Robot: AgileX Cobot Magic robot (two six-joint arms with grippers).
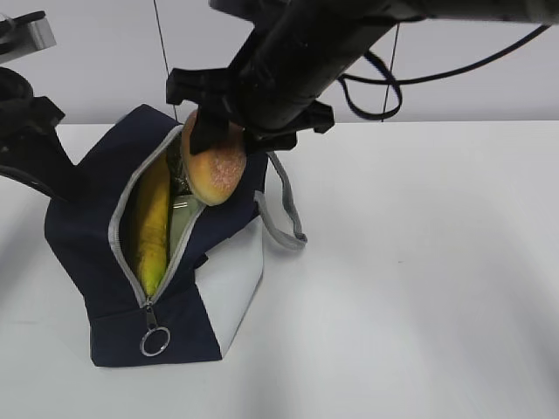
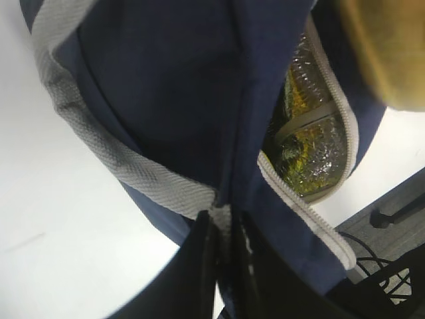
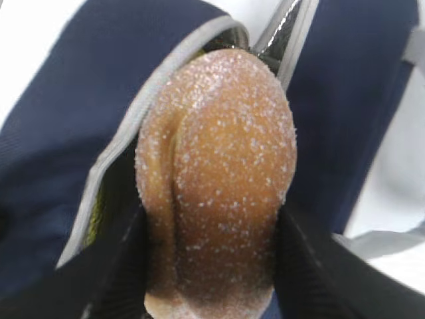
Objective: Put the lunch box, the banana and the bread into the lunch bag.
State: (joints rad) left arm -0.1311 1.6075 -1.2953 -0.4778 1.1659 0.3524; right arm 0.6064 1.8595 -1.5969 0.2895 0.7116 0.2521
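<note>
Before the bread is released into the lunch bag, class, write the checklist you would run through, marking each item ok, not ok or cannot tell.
1. Bread held firmly by the right end effector: ok, its fingers press both sides in the right wrist view.
2. Lunch bag zipper open: ok.
3. Left end effector holding the bag: ok, shut on fabric by the strap.
4. Bread over the opening: ok, at its upper end.
5. Banana already inside: ok.
6. Lunch box already inside: cannot tell; only a pale green sliver shows.
</note>
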